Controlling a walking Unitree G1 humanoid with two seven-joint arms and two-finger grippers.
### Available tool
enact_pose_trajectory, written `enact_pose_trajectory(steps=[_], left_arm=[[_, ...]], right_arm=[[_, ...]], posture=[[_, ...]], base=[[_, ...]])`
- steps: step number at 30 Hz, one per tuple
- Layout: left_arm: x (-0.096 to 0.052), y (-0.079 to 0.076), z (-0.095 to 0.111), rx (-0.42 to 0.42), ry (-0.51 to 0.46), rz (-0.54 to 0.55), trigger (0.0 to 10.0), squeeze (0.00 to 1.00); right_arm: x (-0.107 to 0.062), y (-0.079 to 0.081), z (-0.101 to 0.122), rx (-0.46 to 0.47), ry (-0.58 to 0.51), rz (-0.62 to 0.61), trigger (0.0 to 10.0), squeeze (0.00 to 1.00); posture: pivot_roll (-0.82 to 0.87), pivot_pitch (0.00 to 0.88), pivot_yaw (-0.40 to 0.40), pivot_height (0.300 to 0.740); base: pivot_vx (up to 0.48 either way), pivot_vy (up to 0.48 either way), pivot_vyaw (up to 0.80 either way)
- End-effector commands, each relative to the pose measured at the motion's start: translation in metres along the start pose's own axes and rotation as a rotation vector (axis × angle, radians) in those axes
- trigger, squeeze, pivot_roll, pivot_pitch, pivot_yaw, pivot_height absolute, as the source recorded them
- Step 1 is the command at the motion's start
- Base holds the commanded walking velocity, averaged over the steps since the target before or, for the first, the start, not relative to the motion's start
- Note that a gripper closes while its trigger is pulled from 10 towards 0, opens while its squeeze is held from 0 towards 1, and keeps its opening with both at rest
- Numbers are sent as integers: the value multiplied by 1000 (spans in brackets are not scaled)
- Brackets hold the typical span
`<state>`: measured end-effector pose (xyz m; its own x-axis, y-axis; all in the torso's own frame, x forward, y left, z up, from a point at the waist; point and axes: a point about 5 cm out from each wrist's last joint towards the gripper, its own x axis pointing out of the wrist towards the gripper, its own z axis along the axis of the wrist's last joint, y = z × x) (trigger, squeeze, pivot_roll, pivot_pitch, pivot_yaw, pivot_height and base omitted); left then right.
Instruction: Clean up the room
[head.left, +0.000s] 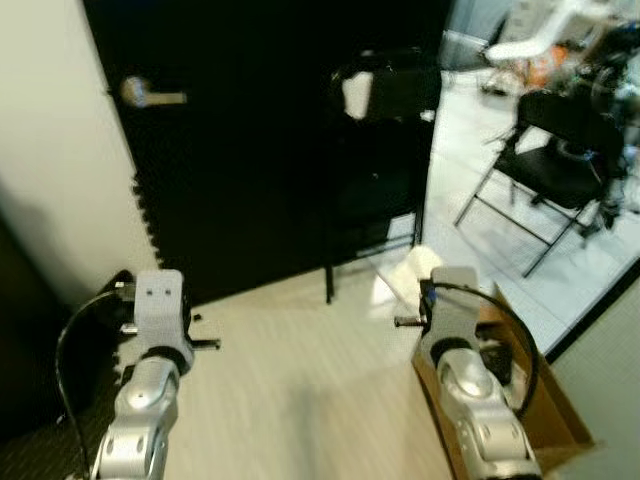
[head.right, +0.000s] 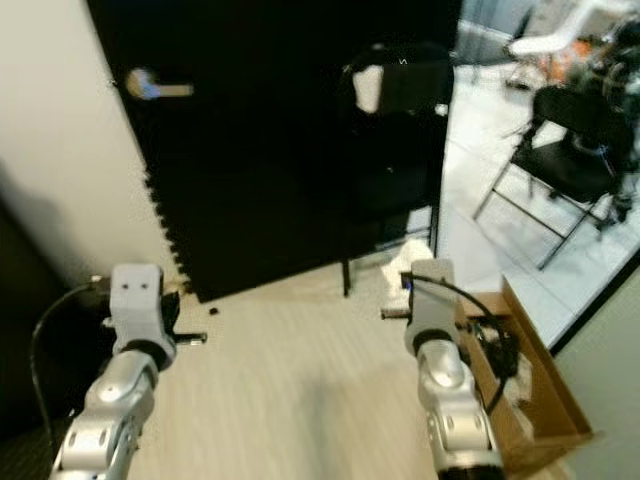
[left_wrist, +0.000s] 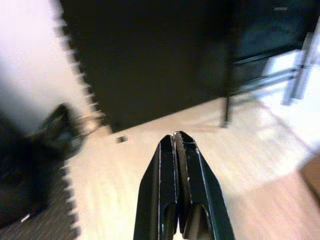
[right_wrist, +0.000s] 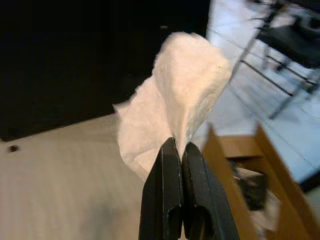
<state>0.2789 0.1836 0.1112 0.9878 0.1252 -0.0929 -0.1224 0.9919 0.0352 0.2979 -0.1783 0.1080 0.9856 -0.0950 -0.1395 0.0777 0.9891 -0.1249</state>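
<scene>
Daylight glares on the right; dark left corner, soft blur throughout

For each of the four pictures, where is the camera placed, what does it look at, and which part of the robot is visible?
Left eye view: on the head, looking down at the pale wooden floor and black door; both silver arms show.
Right eye view: the same scene from the head, slightly shifted.
Left wrist view: along the left gripper, shut and empty, toward the door's foot.
Right wrist view: along the right gripper, shut on a crumpled white paper tissue, beside the brown cardboard box.
Shared: tissue and box appear in the eye views too.
</scene>
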Motion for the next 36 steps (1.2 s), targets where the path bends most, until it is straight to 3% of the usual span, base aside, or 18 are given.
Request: enact_pose_trajectory(steps=[1,10,29,36], left_arm=[[-2,-3,-1,-8,8,-5,10000,0],[-2,0,3,47,-13,-8,10000,0],[-1,-1,7,48,-30,-18,10000,0],[-2,-3,8,33,-38,-37,10000,0]], right_arm=[[-1,-1,-5,-1,25,-7,10000,0],[2,1,-7,-19,37,1,10000,0],[2,6,-14,-46,91,46,10000,0],[2,25,-15,-67,110,181,10000,0]], posture=[[-99,55,-13,740],[-68,43,-30,740],[-68,35,-28,740],[-62,34,-28,740]], base=[[0,0,-800],[0,0,-800],[0,0,-800],[0,0,-316]])
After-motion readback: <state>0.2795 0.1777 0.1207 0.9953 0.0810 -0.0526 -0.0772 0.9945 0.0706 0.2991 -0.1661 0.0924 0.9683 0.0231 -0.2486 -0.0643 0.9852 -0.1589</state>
